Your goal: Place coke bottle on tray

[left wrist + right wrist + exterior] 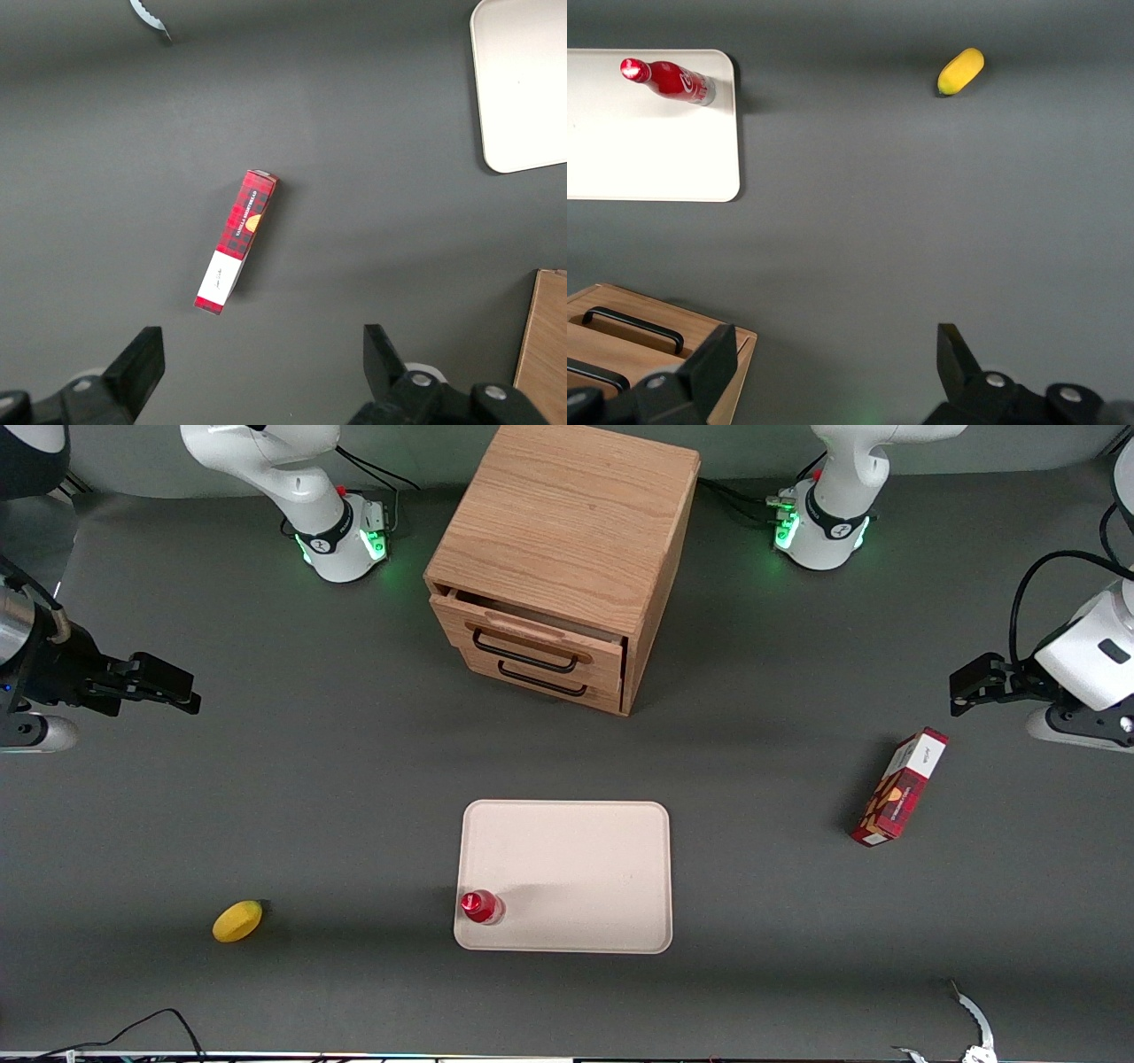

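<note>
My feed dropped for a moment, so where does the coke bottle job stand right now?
It looks done: the coke bottle stands upright on the tray, in the corner nearest the lemon. Nothing is in hand; the gripper hangs with fingers open and empty at the working arm's end of the table. Nothing appears left.

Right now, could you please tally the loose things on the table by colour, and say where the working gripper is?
Red: 2, coke bottle, snack box
Yellow: 1, lemon
Beige-pink: 1, tray
Wood: 1, drawer cabinet
Total: 5
Gripper: open, at the working arm's end.
</note>
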